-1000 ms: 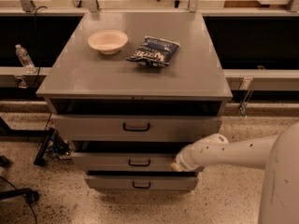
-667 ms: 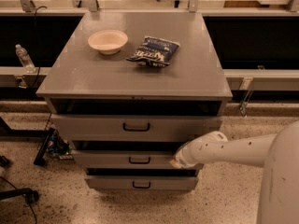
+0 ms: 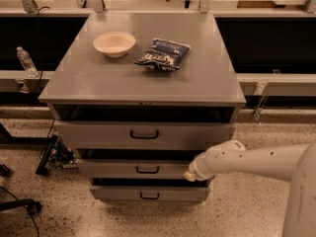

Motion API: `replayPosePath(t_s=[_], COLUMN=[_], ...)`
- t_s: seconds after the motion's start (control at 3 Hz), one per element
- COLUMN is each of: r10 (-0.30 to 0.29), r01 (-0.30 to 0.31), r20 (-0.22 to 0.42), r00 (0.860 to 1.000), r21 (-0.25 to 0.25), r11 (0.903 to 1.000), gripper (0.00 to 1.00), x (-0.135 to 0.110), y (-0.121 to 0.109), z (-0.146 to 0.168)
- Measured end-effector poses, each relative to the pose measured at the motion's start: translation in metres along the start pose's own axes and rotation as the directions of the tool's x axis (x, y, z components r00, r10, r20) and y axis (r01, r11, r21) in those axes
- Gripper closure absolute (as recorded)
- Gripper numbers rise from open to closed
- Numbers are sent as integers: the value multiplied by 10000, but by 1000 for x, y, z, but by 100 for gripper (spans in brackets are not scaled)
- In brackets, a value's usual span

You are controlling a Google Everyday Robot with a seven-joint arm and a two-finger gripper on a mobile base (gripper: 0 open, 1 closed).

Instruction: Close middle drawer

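The middle drawer (image 3: 133, 169) is the second of three grey drawers in the cabinet, with a low front panel and a small black handle (image 3: 147, 170). It stands pulled out a little, with a dark gap above its front. My white arm reaches in from the right, and the gripper (image 3: 189, 175) is at the right end of the middle drawer's front panel, touching or very close to it. The fingers are just visible at the front end of the wrist.
The top drawer (image 3: 143, 134) and bottom drawer (image 3: 148, 194) are also slightly out. On the cabinet top (image 3: 89, 80) sit a white bowl (image 3: 114, 43) and a dark chip bag (image 3: 163, 54). A water bottle (image 3: 25, 60) stands left. Cables and a chair base lie on the floor at left.
The gripper stays at the right end of the middle drawer's front. The drawer's position looks nearly the same across the frames.
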State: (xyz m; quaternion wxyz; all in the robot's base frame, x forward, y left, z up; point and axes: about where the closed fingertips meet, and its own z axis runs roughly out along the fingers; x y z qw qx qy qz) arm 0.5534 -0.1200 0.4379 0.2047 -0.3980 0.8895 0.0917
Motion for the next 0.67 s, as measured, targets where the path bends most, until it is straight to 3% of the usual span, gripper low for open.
replayPosePath(t_s=[0.33, 0.67], r10=[1168, 1933], r01=[-1167, -1929], r20=[-305, -386], r00=[9927, 9804], r21=[40, 150], r11=[9932, 9811], gripper=[100, 100], x=[40, 68], y=[-2, -5], z=[-21, -32])
